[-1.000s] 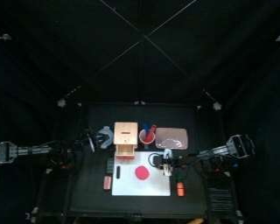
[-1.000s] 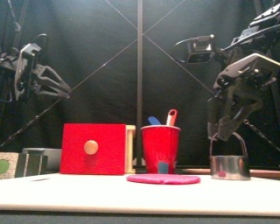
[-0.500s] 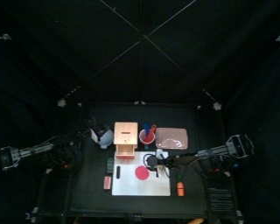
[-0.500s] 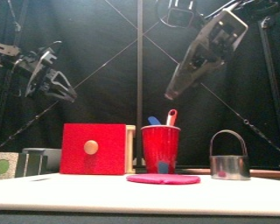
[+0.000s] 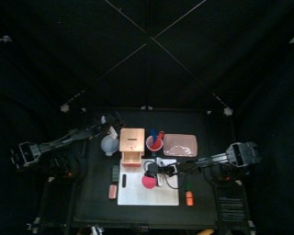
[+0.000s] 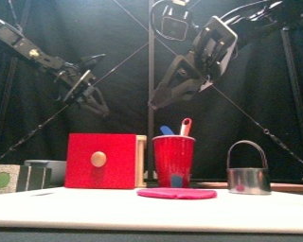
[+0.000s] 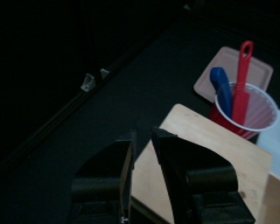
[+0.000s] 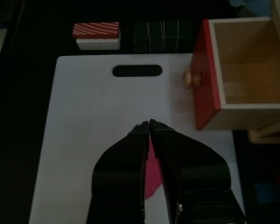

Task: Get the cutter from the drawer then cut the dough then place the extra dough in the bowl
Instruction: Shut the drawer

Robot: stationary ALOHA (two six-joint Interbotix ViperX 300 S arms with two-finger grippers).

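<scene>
- Lying flat on the white cutting board (image 5: 135,197) at the front of the desk (image 5: 88,197), the red dough (image 6: 177,194) forms a low disc.
- The right gripper (image 8: 150,129) hangs above the board, directly over the dough. Its fingers (image 8: 130,166) are pressed together and hold nothing.
- The cutter (image 6: 248,175) stands upright to the right of the dough and apart from it, with its wire handle raised. Neither gripper touches it.
- Two toy foods lie just beside the board's left end: a red-and-white block (image 8: 95,31) and a dark green sushi block (image 8: 166,35).
- The wooden box (image 5: 133,139) stands behind the board. Its red drawer front (image 6: 101,161) faces forward, and the drawer is pulled out toward the board.
- The left gripper (image 7: 143,138) hangs above the left side of the box. Its fingers (image 7: 108,175) are apart by a narrow gap and hold nothing.
- The red cup (image 6: 174,159) stands just to the right of the box. It holds a blue knife (image 7: 220,87) and a red knife (image 7: 243,74).
- The pink tray (image 5: 183,144) lies to the right of the cup, toward the back of the desk.
</scene>
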